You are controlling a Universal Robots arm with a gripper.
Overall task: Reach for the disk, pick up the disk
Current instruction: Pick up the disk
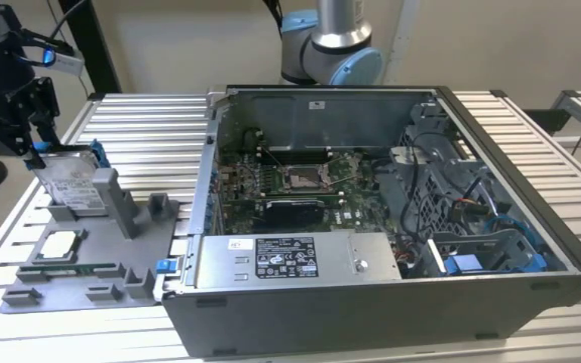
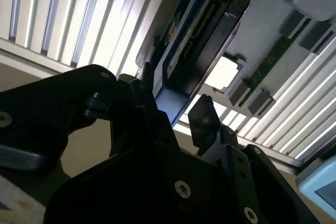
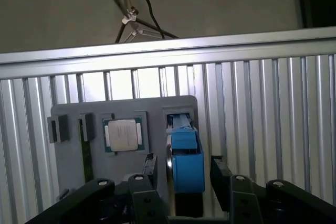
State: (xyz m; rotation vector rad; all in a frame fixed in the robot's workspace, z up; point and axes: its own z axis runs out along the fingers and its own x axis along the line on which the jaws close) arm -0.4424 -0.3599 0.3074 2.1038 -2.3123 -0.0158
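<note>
The disk (image 1: 72, 184) is a silver drive with a white label in a blue bracket. It stands on edge in a grey holder at the exterior view's left. My gripper (image 1: 38, 155) hangs right over its top edge. In the first wrist view the gripper (image 3: 185, 169) is open, and its black fingers (image 3: 149, 167) stand on either side of the disk's blue-framed edge (image 3: 186, 156), with a gap on one side. The second wrist view shows the disk (image 2: 205, 40) between the two fingertips (image 2: 203, 114) from above.
The grey fixture plate (image 1: 28, 291) also carries a square processor chip (image 1: 60, 243) and a memory stick (image 1: 69, 267). An open computer case (image 1: 371, 227) fills the middle of the slatted aluminium table (image 1: 149, 128). A robot arm base (image 1: 331, 45) stands behind the case.
</note>
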